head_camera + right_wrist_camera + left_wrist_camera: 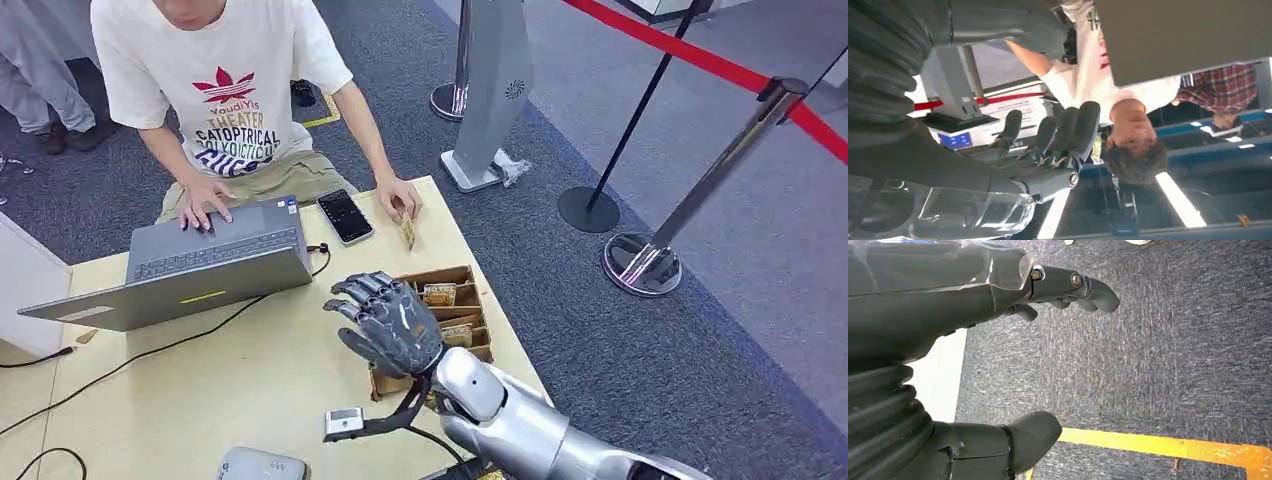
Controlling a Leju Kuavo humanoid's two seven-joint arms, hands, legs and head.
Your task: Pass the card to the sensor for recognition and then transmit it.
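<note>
The table (pixel 250 380) is bounded on the right by grey carpet, where stanchion bases (pixel 641 265) and a red rope (pixel 700 60) stand well apart from the edge. A wooden card box (pixel 455 300) sits at that right edge, with cards (pixel 440 294) lying in its compartments. One card (pixel 408 230) is held upright on the table by a person's hand (pixel 398 195), beyond the box. A laptop (pixel 200 265) and a phone (pixel 345 216) occupy the far side. The right hand (pixel 390 320) is raised beside the box, fingers curled partway, holding nothing. The left hand (pixel 948 300) hangs over carpet, fingers apart, nothing held.
</note>
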